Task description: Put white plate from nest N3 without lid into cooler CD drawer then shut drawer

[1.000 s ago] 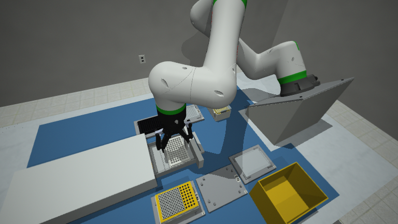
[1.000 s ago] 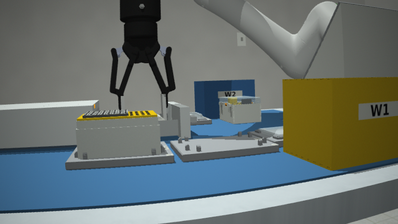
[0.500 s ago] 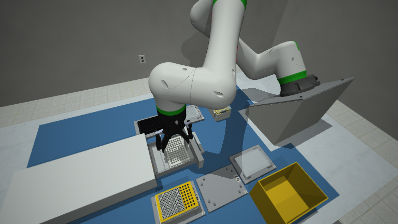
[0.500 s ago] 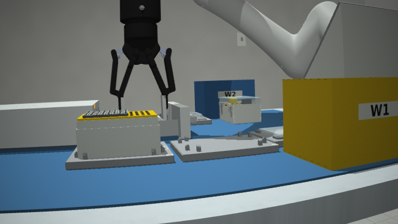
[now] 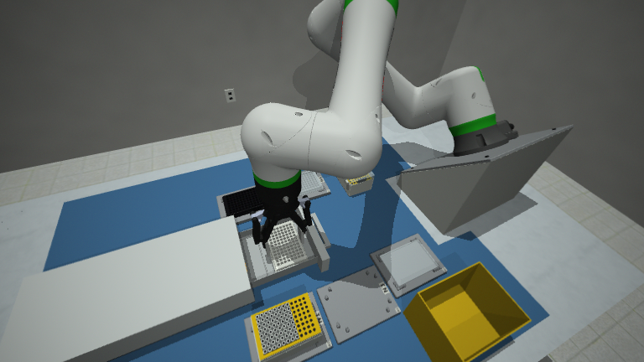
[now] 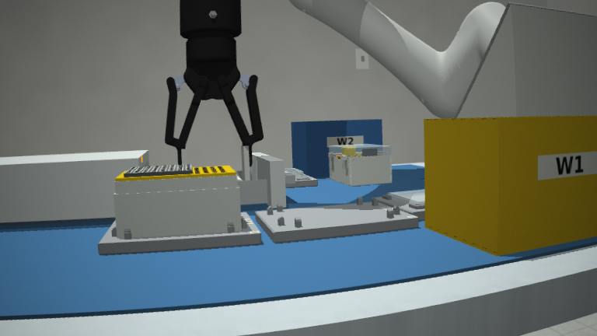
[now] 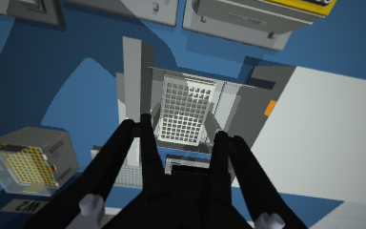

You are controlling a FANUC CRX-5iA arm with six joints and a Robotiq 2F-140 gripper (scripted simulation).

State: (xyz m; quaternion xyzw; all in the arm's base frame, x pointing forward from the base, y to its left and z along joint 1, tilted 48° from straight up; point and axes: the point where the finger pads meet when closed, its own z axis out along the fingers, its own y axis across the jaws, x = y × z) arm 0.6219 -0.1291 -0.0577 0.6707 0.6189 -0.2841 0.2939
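The white well plate (image 5: 284,245) sits low in the open drawer of the cooler CD (image 5: 127,281), with its long side across the drawer. My gripper (image 5: 282,230) points straight down over the drawer and is open. In the wrist view the plate (image 7: 183,110) shows between my fingertips, inside the drawer walls. The drawer's bar handle (image 5: 324,244) faces the arm's base. CD's lamp (image 7: 271,107) glows amber. In the exterior view my gripper (image 6: 214,156) shows, but the tip box hides the plate.
A yellow-topped tip box (image 5: 284,324) stands just in front of the drawer. An empty grey nest (image 5: 358,308), a nest with a loose lid (image 5: 408,261) and the yellow bin W1 (image 5: 467,312) lie to the right. A black plate (image 5: 241,200) and a small box (image 5: 357,184) sit behind.
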